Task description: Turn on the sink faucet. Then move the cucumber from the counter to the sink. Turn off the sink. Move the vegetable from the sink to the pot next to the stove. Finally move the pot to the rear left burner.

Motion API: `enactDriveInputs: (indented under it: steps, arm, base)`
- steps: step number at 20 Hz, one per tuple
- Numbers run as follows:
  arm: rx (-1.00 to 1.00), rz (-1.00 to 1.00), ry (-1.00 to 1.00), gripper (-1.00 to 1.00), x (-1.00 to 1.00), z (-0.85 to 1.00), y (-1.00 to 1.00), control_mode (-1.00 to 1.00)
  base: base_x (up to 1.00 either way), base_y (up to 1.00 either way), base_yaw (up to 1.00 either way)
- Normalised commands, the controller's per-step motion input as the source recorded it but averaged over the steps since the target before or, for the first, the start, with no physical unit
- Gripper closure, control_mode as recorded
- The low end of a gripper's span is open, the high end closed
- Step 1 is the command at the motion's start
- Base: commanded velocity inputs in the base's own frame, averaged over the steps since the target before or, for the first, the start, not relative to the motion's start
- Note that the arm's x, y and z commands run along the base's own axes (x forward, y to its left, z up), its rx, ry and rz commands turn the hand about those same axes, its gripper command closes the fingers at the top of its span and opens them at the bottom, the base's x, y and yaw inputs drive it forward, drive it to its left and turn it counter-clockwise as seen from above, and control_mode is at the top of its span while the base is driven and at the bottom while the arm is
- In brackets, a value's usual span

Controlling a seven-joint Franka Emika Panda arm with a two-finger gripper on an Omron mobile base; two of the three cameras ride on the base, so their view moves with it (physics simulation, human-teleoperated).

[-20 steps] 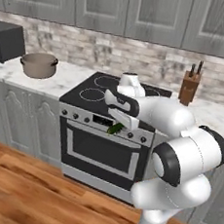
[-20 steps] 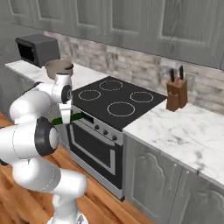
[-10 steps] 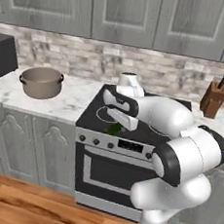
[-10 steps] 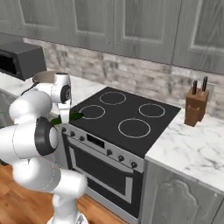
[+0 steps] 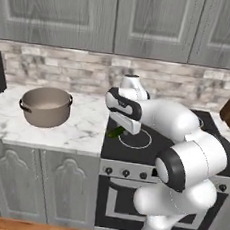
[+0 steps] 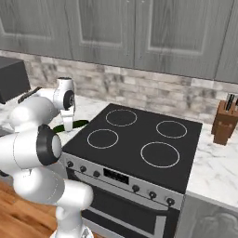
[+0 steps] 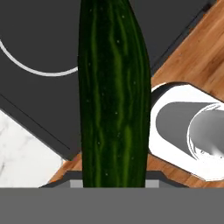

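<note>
I had the jaws closed on the cucumber, part-way shut around its girth. In the hand view the cucumber ran lengthwise up from the jaws, dark green with paler streaks, hiding the fingertips themselves. Seen from the left base view, the vegetable stuck out sideways below the hand, hanging over the left edge of the stove, just above the front left ring mark. From the right base view the jaws pointed down and the cucumber lay roughly level across them, over the seam between the stove and the tabletop.

The pot stood on the tabletop well to the left of the jaws, upright, with its pale inside showing and nothing in it that I could see. Far to the right of the jaws, beyond the stove, a brown knife block sat on the marble against the stone backsplash. A black microwave stood to the left of the jaws, past the pot's side of the tabletop.
</note>
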Motion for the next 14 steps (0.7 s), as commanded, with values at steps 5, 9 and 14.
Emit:
enactDriveInputs:
  steps: [5, 9, 14]
  arm:
    - [0.0, 0.0, 0.0, 1.0, 0.0, 0.0, 0.0, 1.0]
    - [0.0, 0.0, 0.0, 1.0, 0.0, 0.0, 0.0, 1.0]
    - [0.0, 0.0, 0.0, 1.0, 0.0, 0.0, 0.0, 1.0]
  base:
    - [0.67, 0.56, -0.36]
    - [0.49, 0.5, -0.38]
    - [0.28, 0.44, -0.42]
